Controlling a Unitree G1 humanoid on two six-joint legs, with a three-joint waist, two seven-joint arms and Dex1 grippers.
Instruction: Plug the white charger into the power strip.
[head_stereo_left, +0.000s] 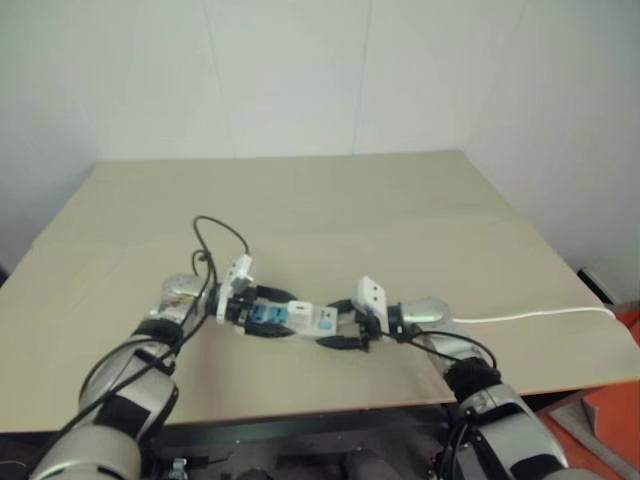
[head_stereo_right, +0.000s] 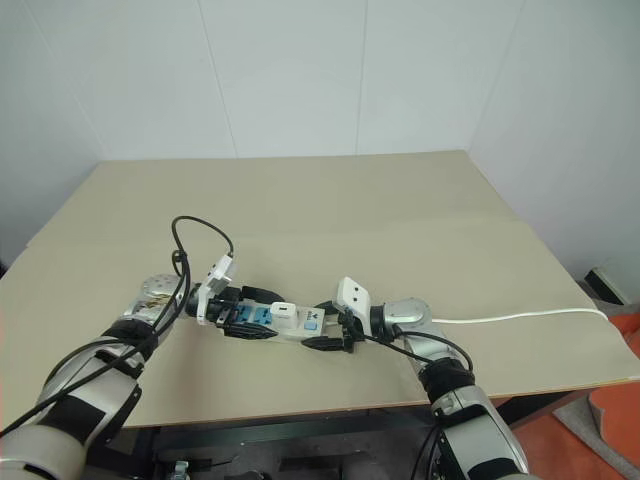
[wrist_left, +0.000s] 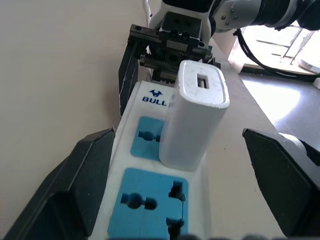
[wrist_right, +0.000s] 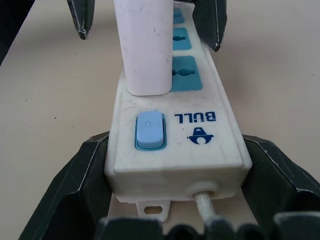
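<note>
The white charger (wrist_left: 195, 115) stands upright in a blue socket of the power strip (wrist_left: 150, 96), beside the strip's blue switch (wrist_right: 149, 131). My left gripper (wrist_left: 177, 145) is open, its black fingers (wrist_left: 87, 175) wide apart on either side of the charger and strip, touching neither. The right gripper (wrist_right: 177, 150) is shut on the strip's switch end, with one finger pressed to each long side. In the head views the strip (head_stereo_left: 325, 320) lies on the table near its front edge, between both grippers.
The strip's thin white cord (head_stereo_left: 530, 317) runs right across the tan table (head_stereo_left: 300, 200) to its right edge. A black cable (head_stereo_left: 215, 230) loops above my left wrist. White walls stand behind. Orange objects (head_stereo_left: 610, 410) lie on the floor at the right.
</note>
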